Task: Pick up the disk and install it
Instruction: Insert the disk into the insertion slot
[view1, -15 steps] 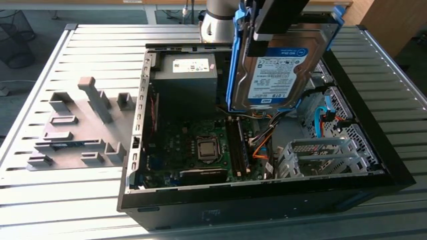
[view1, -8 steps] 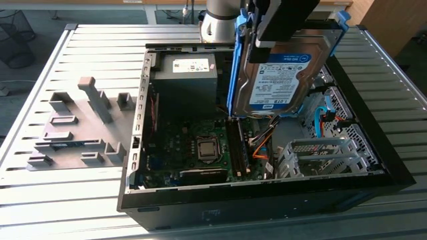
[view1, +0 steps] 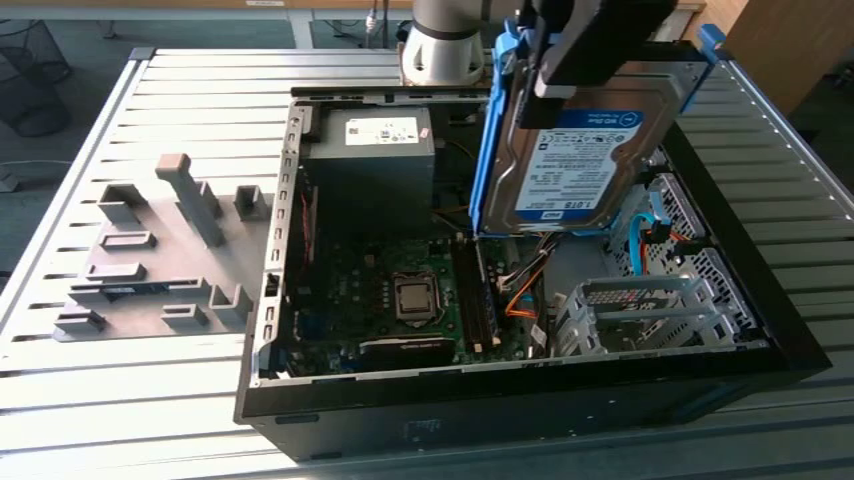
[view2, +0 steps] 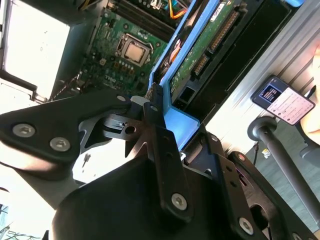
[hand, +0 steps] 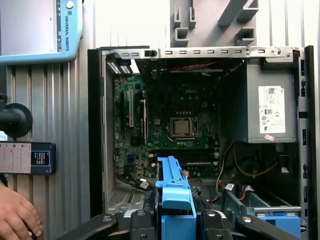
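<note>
And here's the pincer, clamped tight on the disk and holding it up in the air over the open computer case! In the exterior view the disk hangs steeply tilted, its white-and-blue label facing the camera and the blue rail frame running down both long edges. Its lower end dips toward the inside of the case, and whether it touches anything there I cannot tell. The black case lies on its side on the slatted metal tabletop, side panel off, everything on show. The grey power supply box with its white sticker sits just beside the disk on the exterior view's left. The green motherboard and its processor socket lie lower down, and a silver drive cage sits in the corner below the disk. Over in the second wrist view, the pincer bites the blue frame at one end of the disk, whose green circuit-board underside faces the lens. The first wrist view looks straight into the case along the blue frame of the disk, gripped between the black fingers. Off on the exterior view's left, right next to the case, a grey fixture plate with upright blocks rests on the tabletop. A person's hand rests at the edge of the first wrist view, beside the case.
</note>
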